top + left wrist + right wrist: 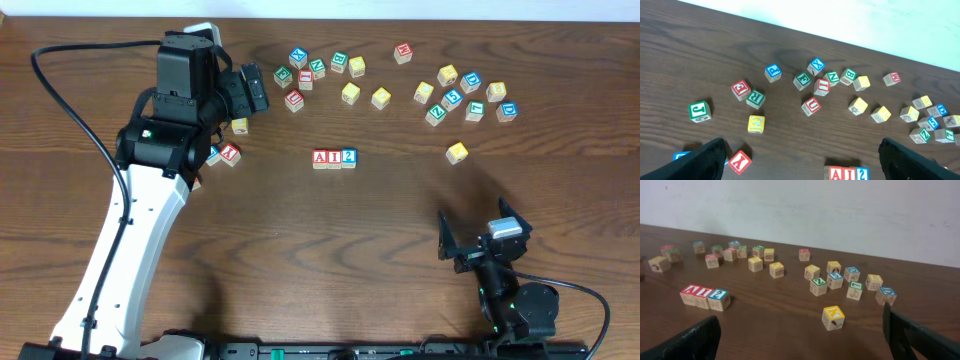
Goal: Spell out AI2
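Overhead view, item: AI2 row [334, 157], just right of frame centre on the table [400, 230].
- Contents: A cube [320, 158], I cube [334, 158] and 2 cube [348, 157]. They sit side by side, touching, and read in order.
- Left gripper [262, 90]: upper left, jaws spread wide, holding nothing.
- Right gripper [478, 232]: lower right, jaws spread wide, also empty and well apart from the row.

Step in hand, as judged: the word looks finished, so what is left is to back off.
- Raise each arm before moving it sideways.
- Keep the left arm off the X cube [230, 153] and the yellow cube [240, 126] just beside it.
- Leave the row untouched.

Hard to make out:
- A blue-edged cube [213, 156] is mostly under the left arm.
- Left wrist view cuts the row at the bottom edge.
- Letters on the scattered cubes [470, 95] at upper right are probably too small to read.
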